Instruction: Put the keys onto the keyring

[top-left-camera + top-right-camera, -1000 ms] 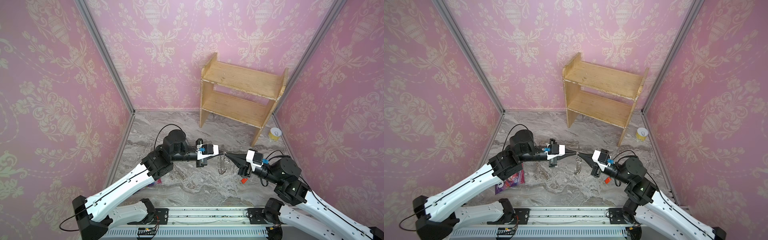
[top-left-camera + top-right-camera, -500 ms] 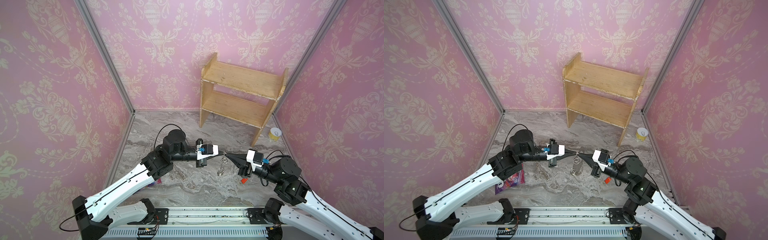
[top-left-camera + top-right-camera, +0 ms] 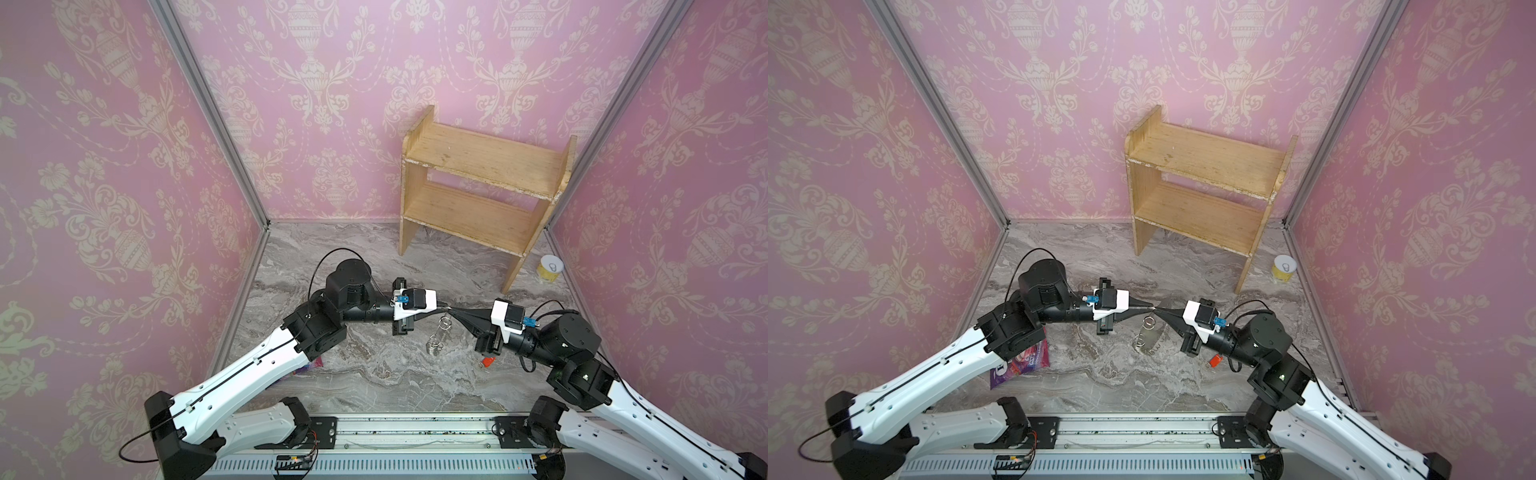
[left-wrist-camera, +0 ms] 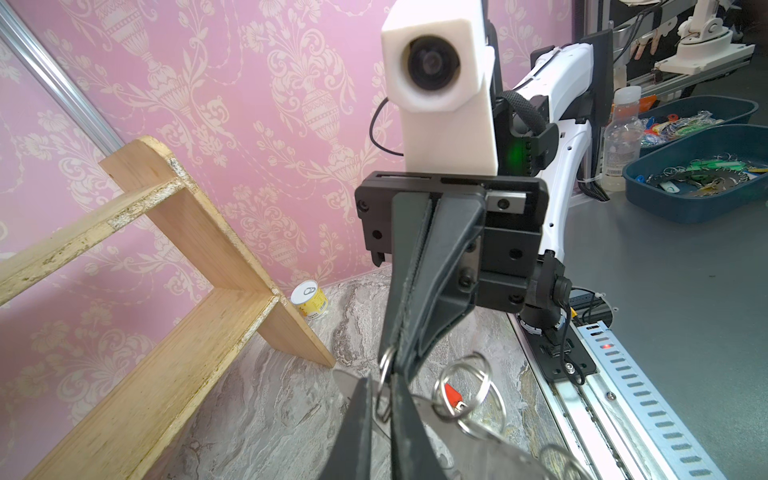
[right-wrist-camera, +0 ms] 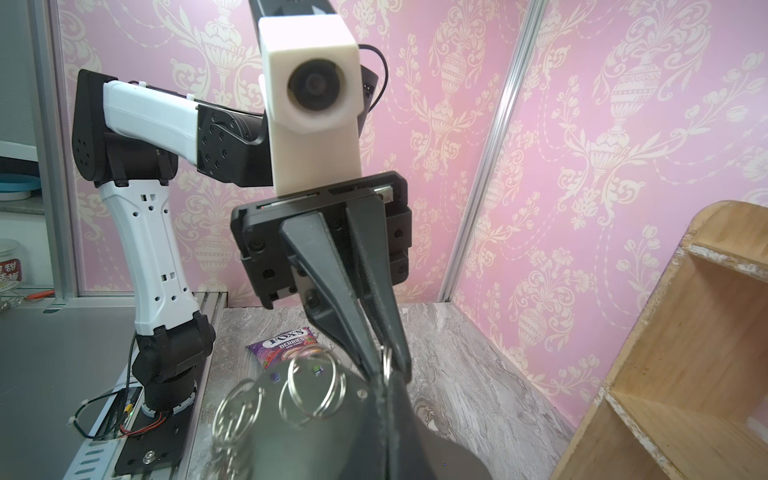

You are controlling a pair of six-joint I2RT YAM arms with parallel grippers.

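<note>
The keyring [image 3: 1156, 337] hangs in mid-air between my two grippers, a flat band with silver split rings [image 3: 434, 345] dangling from it. My right gripper [image 3: 452, 310] is shut on the band's end, as the right wrist view [image 5: 385, 380] shows. Tip to tip with it, my left gripper [image 3: 445, 308] has its jaws nearly together, with one split ring [image 4: 383, 395] standing in the narrow gap between them. The keys [image 3: 489, 361], a small key on a red tag, lie on the marble floor under the right wrist, away from both grippers.
A wooden two-tier shelf [image 3: 478, 195] stands at the back right with a yellow can [image 3: 550, 268] beside its foot. A purple candy packet [image 3: 1021, 361] lies under the left arm. The metal base rail [image 3: 415, 432] runs along the front edge.
Both arms stay put, tip to tip. The dangling rings have swung slightly lower and left. The left jaws have eased apart a little.
</note>
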